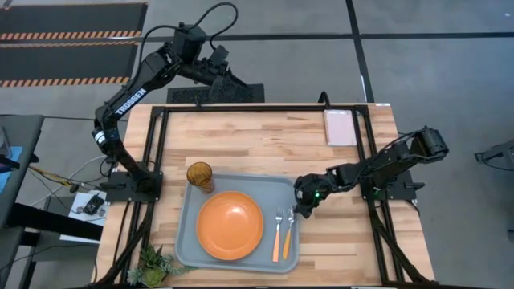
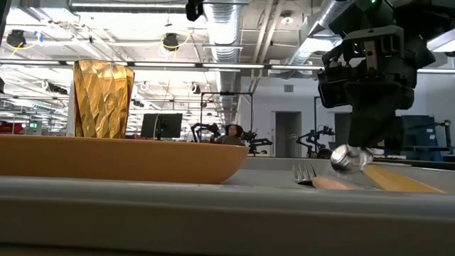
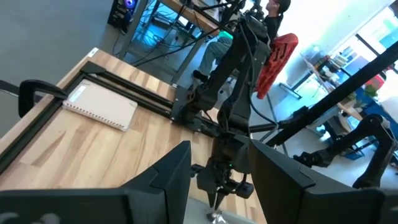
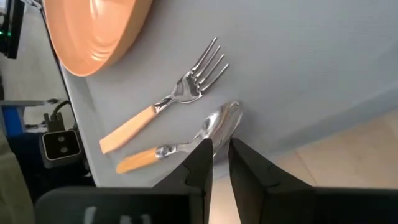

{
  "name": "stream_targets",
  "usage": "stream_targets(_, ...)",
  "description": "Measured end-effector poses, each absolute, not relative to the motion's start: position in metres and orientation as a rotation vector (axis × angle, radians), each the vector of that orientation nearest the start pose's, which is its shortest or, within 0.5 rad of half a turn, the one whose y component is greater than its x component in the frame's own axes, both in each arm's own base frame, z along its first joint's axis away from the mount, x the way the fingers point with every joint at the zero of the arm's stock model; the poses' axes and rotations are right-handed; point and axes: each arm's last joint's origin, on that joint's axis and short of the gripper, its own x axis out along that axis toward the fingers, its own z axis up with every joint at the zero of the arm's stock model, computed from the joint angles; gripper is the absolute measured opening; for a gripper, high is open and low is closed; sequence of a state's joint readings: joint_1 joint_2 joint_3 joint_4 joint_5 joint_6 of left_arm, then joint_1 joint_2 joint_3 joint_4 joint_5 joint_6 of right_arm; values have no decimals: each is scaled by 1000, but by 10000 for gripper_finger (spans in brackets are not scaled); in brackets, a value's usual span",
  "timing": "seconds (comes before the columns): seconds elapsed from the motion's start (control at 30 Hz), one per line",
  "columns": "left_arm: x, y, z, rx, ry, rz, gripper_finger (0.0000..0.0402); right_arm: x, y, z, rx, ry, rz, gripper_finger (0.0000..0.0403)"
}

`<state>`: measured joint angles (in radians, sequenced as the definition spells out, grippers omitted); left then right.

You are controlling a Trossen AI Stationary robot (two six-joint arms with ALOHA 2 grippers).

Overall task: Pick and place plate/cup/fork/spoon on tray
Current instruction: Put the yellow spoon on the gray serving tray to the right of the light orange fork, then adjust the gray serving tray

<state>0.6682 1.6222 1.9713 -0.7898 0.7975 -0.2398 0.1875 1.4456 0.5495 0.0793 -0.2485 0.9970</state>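
Spoon [image 4: 186, 142] on tray [image 1: 186, 241] beneath downturned right tool [image 4: 220, 148] (fingers slightly apart, nothing held).

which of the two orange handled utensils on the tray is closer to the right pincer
The silver round-bowled spoon with the orange handle: its bowl lies just ahead of the right pincer. The silver-tined fork with the orange handle lies beside it, nearer the round orange plate.
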Motion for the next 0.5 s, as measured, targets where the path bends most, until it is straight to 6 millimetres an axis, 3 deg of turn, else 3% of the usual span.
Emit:
stream_targets(0.4, 266, 184, 470, -537, 344, -72, 146, 249, 50, 143, 922, 926, -36, 77)
stream_targets(0.5, 263, 185, 472, -552, 336, -112, 146, 249, 44, 154, 935, 867, -17, 78)
